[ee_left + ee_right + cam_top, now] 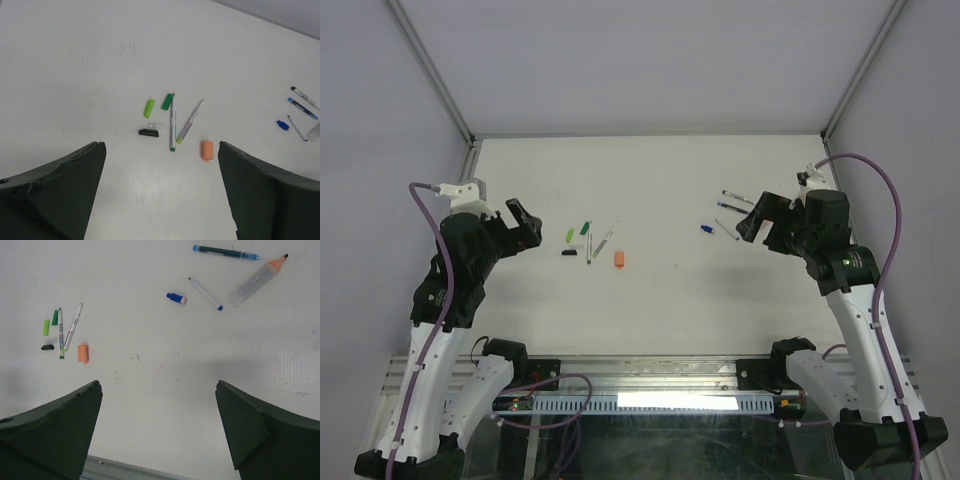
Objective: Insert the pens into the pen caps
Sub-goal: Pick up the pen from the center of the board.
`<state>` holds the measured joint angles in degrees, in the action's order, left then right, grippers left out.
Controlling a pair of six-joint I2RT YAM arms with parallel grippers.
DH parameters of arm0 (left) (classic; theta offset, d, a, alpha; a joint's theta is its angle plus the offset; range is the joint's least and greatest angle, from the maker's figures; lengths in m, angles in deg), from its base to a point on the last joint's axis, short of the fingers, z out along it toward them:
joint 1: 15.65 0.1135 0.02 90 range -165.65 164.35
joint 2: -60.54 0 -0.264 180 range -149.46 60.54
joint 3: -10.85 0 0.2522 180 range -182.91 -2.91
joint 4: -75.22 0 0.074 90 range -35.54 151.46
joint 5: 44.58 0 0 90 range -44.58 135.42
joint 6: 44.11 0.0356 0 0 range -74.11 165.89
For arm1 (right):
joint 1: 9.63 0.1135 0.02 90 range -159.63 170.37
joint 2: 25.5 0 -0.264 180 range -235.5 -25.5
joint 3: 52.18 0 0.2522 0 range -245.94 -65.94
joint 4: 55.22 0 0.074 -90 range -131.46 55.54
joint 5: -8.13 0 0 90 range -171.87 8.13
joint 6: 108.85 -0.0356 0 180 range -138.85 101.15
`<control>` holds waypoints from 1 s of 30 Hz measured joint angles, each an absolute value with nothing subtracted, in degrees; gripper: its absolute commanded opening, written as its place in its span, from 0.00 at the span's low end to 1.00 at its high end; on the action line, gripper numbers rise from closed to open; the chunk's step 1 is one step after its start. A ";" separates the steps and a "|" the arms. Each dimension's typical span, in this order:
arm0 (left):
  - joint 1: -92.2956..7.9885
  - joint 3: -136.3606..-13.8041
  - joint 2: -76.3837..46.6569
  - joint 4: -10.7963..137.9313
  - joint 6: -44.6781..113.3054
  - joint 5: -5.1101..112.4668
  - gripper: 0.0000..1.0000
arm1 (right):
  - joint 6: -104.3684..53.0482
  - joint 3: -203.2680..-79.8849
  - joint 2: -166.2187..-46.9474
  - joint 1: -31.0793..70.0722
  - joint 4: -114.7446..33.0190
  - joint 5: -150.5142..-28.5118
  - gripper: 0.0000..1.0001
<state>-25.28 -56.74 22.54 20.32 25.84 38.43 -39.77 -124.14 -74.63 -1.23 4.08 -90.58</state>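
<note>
On the left of the white table [660, 170] lie a lime green cap [569, 234], a dark green cap [585, 227], a black cap [568, 253], an orange cap [619, 259] and two pale pens [589, 245] [606, 238]. The left wrist view shows them ahead of the fingers: lime cap [149, 108], dark green cap [167, 101], black cap [148, 132], orange cap [207, 150], pens [172, 122] [190, 121]. My left gripper [525, 225] [161, 146] is open and empty. On the right lie a blue cap [176, 298], a white pen [205, 294], a dark blue pen [227, 252] and a thick grey marker [257, 279]. My right gripper [755, 222] [158, 384] is open and empty.
Grey walls and metal frame posts [848, 85] close in the table at the back and sides. The table's near edge [130, 467] shows below the right fingers. The arm bases stand on the rail [640, 375] at the front.
</note>
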 measured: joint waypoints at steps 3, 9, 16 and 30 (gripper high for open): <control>-25.28 -56.76 21.56 20.27 25.80 38.43 0.99 | -40.01 -124.14 -74.84 -1.23 4.36 -88.99 1.00; -25.28 -56.80 21.34 19.40 24.44 38.48 0.99 | -40.39 -124.14 -78.71 -1.23 5.50 -88.20 1.00; -25.28 -56.78 21.23 18.98 23.09 38.72 0.99 | -40.82 -123.92 -79.39 -1.23 6.24 -86.15 1.00; -25.28 -57.81 14.87 17.30 22.39 32.47 0.99 | -41.98 -120.62 -80.79 -1.23 4.93 -90.28 0.99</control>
